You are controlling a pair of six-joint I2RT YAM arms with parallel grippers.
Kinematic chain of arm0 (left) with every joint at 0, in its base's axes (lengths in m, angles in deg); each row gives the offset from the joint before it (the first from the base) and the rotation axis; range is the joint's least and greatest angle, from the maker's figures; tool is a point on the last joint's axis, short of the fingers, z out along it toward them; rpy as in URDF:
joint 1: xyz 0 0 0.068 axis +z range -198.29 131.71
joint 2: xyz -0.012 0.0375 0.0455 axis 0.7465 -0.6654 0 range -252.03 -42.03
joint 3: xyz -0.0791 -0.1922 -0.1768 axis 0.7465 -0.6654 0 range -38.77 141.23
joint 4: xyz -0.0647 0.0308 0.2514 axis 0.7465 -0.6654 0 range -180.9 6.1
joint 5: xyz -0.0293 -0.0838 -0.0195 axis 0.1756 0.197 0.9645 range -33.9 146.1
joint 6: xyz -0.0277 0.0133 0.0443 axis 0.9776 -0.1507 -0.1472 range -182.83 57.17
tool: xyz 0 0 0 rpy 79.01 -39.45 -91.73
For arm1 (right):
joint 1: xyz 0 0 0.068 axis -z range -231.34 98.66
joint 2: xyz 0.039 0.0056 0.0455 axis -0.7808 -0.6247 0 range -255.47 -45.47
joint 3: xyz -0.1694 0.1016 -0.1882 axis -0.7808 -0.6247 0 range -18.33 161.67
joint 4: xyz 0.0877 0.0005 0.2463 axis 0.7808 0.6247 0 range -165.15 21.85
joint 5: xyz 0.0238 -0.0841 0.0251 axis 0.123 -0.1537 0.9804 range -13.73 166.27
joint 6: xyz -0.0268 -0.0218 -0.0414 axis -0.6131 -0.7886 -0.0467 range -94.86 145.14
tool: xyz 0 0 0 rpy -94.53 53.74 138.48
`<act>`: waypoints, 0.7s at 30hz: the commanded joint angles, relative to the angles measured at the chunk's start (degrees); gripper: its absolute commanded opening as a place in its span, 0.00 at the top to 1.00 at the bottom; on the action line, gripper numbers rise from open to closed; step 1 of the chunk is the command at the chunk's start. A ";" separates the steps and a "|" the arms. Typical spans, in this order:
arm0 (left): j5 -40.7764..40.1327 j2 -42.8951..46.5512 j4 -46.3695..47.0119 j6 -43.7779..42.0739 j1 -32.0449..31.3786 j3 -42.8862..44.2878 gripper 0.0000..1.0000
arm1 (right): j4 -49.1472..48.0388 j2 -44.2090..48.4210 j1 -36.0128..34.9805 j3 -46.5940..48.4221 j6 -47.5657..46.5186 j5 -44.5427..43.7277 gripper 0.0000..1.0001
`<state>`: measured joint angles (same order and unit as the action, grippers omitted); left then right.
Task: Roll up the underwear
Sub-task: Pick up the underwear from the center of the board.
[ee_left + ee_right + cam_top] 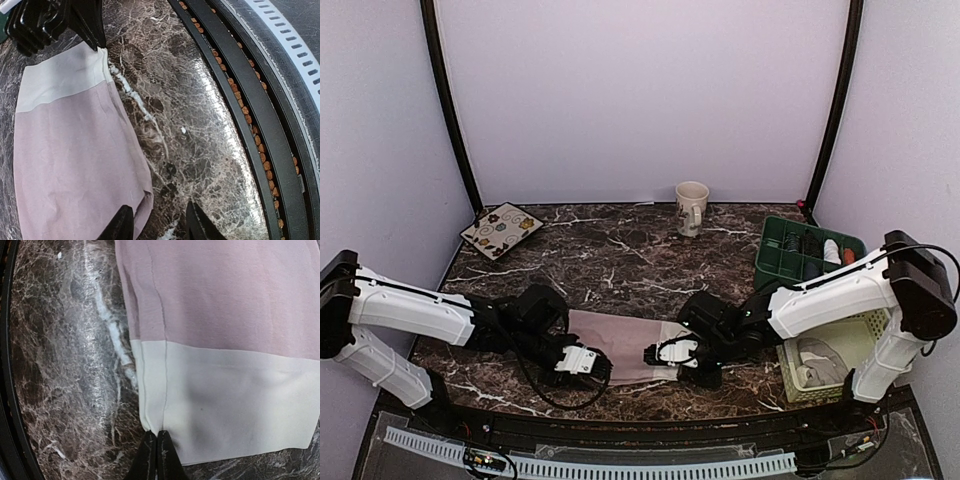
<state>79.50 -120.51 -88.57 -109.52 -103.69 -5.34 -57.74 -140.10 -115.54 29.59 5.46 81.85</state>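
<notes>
**Pink underwear flat at the table's near edge, both arms at its near hem, no roll begun**

From overhead, the pink underwear [620, 343] lies spread at 6 o'clock on the table [620, 260], with the left end effector [582, 362] at its 7 o'clock corner and the right end effector [665, 353] at its 5 o'clock corner; a mug [691, 207] stands at 12 o'clock. The left wrist view shows the left end effector [157, 225] with jaws apart over the pink corner of the underwear [75, 150], gripping nothing. In the right wrist view the right end effector [154, 457] has its fingers pressed together at the cream panel's corner [220, 395], apparently pinching the hem. I'd judge the rolling itself is all still to do.
</notes>
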 commanded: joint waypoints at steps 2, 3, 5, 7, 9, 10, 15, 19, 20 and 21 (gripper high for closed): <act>1.21 -1.75 -0.02 -1.87 -1.30 1.35 0.62 | 5.21 -2.19 0.62 -1.55 -0.35 0.04 1.00; 1.17 -2.33 0.43 -1.95 -1.49 1.55 0.62 | 5.25 -2.17 0.65 -1.48 -0.35 0.07 1.00; 0.58 -3.14 1.45 -2.26 -1.88 1.61 0.62 | 5.25 -2.06 0.70 -1.36 -0.16 -0.03 1.00; -0.02 -3.79 2.41 -2.40 -2.07 1.64 0.62 | 5.22 -1.97 0.72 -1.17 -0.07 -0.04 1.00; -0.76 -4.47 3.05 -2.45 -2.08 1.92 0.63 | 5.22 -1.81 0.75 -1.03 -0.01 -0.11 1.00; -1.25 -4.95 2.97 -2.51 -2.16 2.26 0.63 | 5.15 -1.72 0.76 -1.03 0.04 -0.20 1.00; -2.72 -5.98 3.54 -2.15 -2.26 3.43 0.66 | 5.04 -1.48 0.74 -1.09 0.04 -0.46 1.00; -3.45 -4.36 4.48 -1.97 -2.26 3.24 0.67 | 4.89 -1.37 0.75 -0.82 0.11 -0.80 1.00; -3.71 -4.09 5.05 -1.91 -2.26 2.96 0.66 | 4.77 -1.35 0.75 -0.81 0.05 -0.81 1.00; -3.79 -4.40 5.02 -2.13 -2.26 2.88 0.64 | 4.82 -1.25 0.75 -0.77 0.11 -0.96 1.00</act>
<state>76.55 -126.50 -84.98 -111.25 -105.59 -3.00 -57.61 -140.08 -115.28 29.68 5.48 82.22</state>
